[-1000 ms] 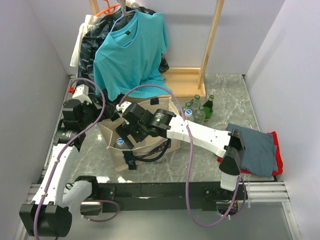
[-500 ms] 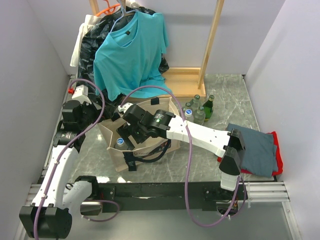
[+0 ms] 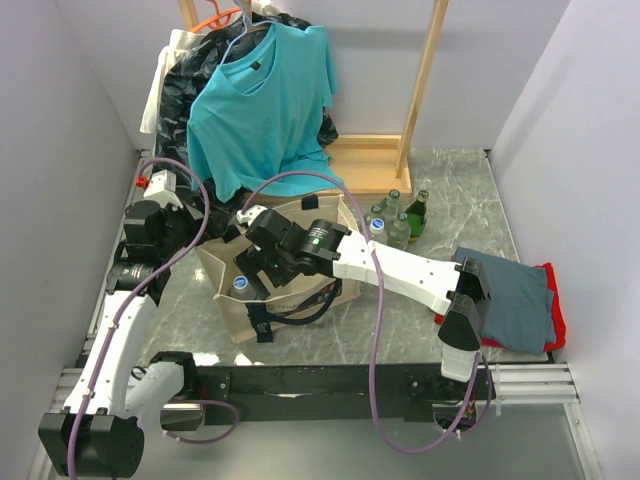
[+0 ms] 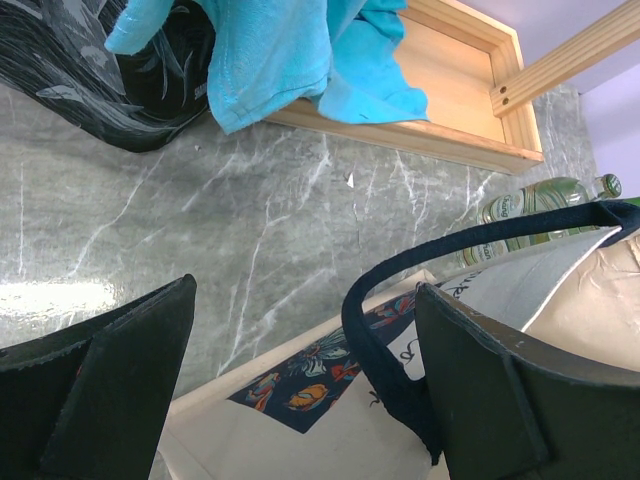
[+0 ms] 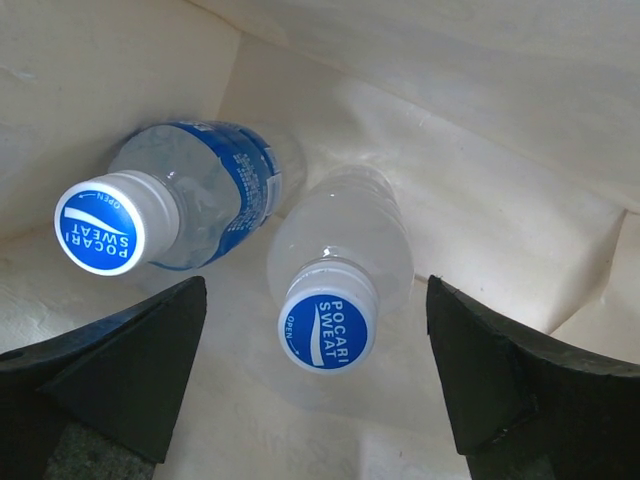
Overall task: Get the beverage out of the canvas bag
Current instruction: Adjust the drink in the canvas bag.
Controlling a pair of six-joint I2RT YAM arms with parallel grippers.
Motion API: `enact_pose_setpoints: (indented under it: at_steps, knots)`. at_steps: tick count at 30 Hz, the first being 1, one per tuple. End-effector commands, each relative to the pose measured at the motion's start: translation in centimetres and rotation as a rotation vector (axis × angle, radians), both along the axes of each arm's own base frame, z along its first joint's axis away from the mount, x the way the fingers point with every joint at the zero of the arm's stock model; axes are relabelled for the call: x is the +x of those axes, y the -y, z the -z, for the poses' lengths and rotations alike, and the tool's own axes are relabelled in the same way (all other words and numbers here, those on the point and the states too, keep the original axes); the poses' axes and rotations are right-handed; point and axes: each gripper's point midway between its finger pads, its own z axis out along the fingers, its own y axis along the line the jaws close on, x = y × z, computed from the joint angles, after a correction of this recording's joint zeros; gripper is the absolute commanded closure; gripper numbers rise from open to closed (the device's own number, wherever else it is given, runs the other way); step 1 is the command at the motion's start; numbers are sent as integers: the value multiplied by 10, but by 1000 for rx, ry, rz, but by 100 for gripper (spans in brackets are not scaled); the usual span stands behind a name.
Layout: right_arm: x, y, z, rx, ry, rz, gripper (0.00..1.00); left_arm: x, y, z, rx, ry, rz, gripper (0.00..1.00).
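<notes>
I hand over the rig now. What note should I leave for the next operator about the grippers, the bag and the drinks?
Left gripper: open at the canvas bag rim; a black strap handle passes between its fingers, unclamped.
Right gripper: open in the bag's mouth, above the blue-labelled bottle and the plain bottle, gripping neither.
Bottles: two capped, side by side inside the bag.
Done: one blue-capped bottle already outside the bag.
Left: close on one bottle and lift it out.
</notes>
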Motion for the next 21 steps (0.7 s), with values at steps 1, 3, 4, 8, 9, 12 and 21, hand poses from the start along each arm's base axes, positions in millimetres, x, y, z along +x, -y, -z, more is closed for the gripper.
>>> enact_pose_setpoints:
  at_steps: [1, 3, 4, 8, 9, 12, 21]
  knots:
    - [-7, 1, -10, 22, -6, -12, 7, -1, 4, -7, -12, 33, 19, 4]
    - [-8, 2, -9, 17, -10, -10, 14, -1, 3, -7, -10, 33, 18, 4]
    - [-8, 2, -7, 11, -14, -13, 15, -1, 3, -7, -10, 32, 18, 4]
    - [-11, 1, -5, 9, -29, -27, 23, -2, 3, -6, -9, 30, 16, 4]
    - [-11, 1, -5, 9, -29, -24, 27, -2, 3, -7, -11, 33, 17, 4]
    - [-13, 0, -3, 9, -42, -33, 39, -2, 3, -7, -11, 33, 16, 4]
    - [-16, 1, 0, 4, -54, -45, 73, -2, 4, -7, -14, 32, 20, 4]
